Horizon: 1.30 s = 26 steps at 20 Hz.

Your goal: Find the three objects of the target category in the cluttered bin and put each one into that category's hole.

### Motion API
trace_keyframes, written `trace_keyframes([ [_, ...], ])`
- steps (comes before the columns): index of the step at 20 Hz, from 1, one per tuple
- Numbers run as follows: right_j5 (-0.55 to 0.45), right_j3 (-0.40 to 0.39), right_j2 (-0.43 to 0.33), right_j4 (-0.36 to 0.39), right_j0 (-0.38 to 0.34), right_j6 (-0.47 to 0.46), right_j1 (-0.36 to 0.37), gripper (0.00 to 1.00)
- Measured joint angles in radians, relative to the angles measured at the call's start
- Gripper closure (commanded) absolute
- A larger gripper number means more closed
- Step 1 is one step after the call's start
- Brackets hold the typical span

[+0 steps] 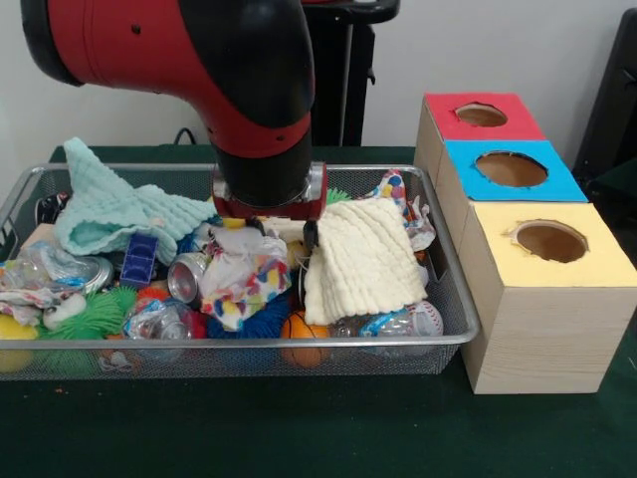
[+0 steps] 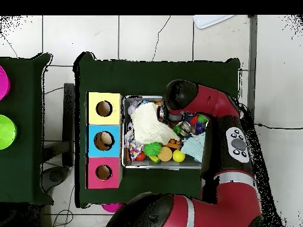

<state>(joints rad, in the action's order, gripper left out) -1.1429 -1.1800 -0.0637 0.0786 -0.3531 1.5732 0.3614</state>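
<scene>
The silver wire-mesh bin is full of clutter. It also shows in the overhead view. My gripper hangs low over the bin's middle, open and holding nothing. One fingertip is at the left edge of a cream cloth. A mint cloth lies at the back left. A crushed can, a spotted bag, a green spiky ball and an orange ball lie near the front. In the overhead view the arm hides the gripper.
Three boxes with round holes stand in a row right of the bin: red-topped, blue-topped and yellow-topped. The yellow one is closest to the camera. A dark green cloth covers the table.
</scene>
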Motion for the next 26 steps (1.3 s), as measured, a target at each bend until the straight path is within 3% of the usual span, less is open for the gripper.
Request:
trace_keyframes([
  [5,-0.061,0.029,-0.001,0.002,0.016,0.000,0.000,0.00],
  [16,-0.064,0.066,-0.003,0.002,0.026,0.000,0.000,0.00],
  [26,0.007,0.066,-0.004,0.008,0.026,0.000,-0.007,0.00],
])
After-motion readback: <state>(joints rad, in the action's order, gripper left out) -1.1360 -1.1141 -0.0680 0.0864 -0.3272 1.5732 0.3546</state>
